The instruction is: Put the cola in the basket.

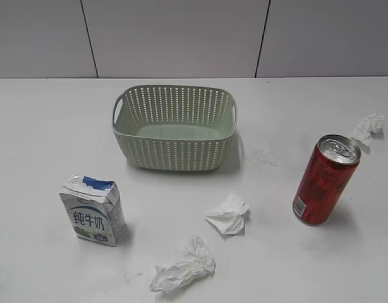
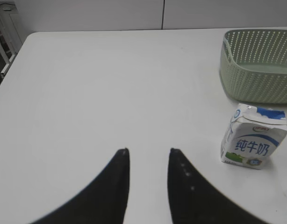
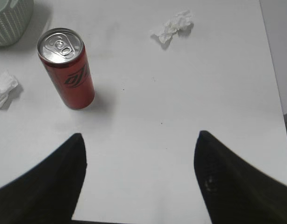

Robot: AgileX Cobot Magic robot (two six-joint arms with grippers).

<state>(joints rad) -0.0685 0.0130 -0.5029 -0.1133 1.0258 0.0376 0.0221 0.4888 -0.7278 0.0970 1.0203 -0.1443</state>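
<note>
The red cola can stands upright on the white table at the right; it also shows in the right wrist view, up and left of my right gripper. The sage-green basket sits at the back centre with nothing in it; its side shows in the left wrist view and its corner in the right wrist view. My right gripper is wide open over bare table. My left gripper is open and empty, left of the milk carton. Neither gripper shows in the exterior view.
A white-and-blue milk carton stands at the front left, also in the left wrist view. Crumpled tissues lie at front centre and at far right. The table's right edge is close to the right gripper.
</note>
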